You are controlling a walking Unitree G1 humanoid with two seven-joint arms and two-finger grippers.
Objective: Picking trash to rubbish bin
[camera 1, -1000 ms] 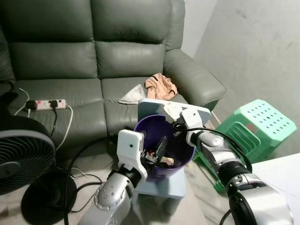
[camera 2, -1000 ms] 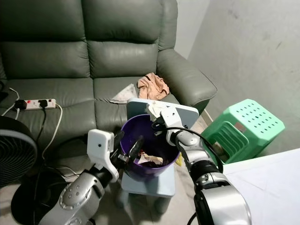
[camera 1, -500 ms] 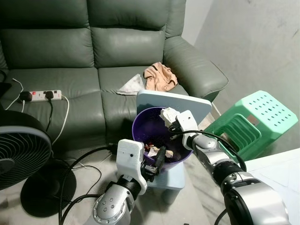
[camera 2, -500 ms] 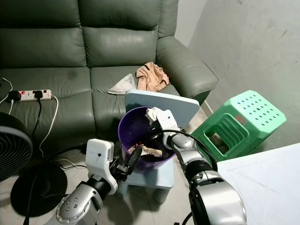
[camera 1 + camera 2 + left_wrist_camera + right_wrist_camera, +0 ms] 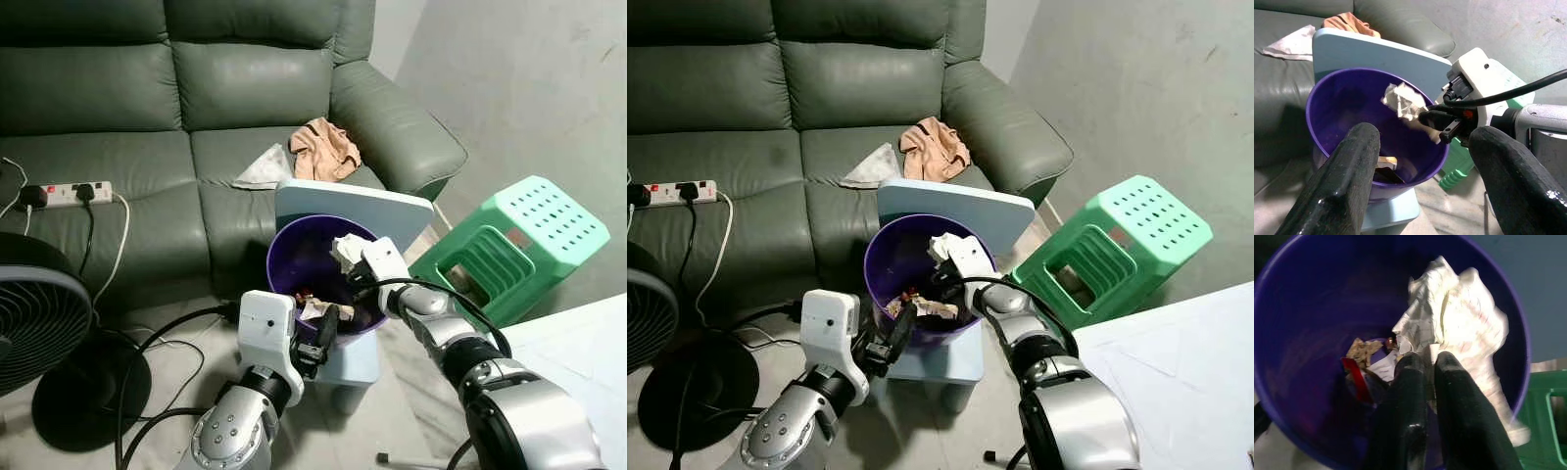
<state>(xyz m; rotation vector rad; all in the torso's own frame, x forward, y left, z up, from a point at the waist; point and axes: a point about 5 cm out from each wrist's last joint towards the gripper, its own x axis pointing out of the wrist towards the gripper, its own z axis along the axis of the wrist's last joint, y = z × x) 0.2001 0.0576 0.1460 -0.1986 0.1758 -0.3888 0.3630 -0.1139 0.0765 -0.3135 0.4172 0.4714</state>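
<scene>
At the far left a black fan stands on the floor with cables trailing beside it, and a power strip lies on the sofa seat behind. The left gripper hangs with its fingers spread wide and empty, just outside the near rim of the purple rubbish bin, which sits on a pale blue stool in front of the sofa. The stool's pale blue backrest stands tilted up at the bin's far rim. Over the right side of the bin's mouth the right gripper has its fingers pressed together on a crumpled white paper wad, held above the scraps already at the bottom. The main risk, as I judge it, is the wad's spread: it reaches close to the bin's right rim, so letting go here could leave it catching there or tipping out towards the green stool; a light wad may also cling to a finger. A nudge from either arm could shift the bin on its small stool. Room is tight: sofa behind, green stool just beside on the right, left gripper crowding the near rim; the freest way out is straight up.
</scene>
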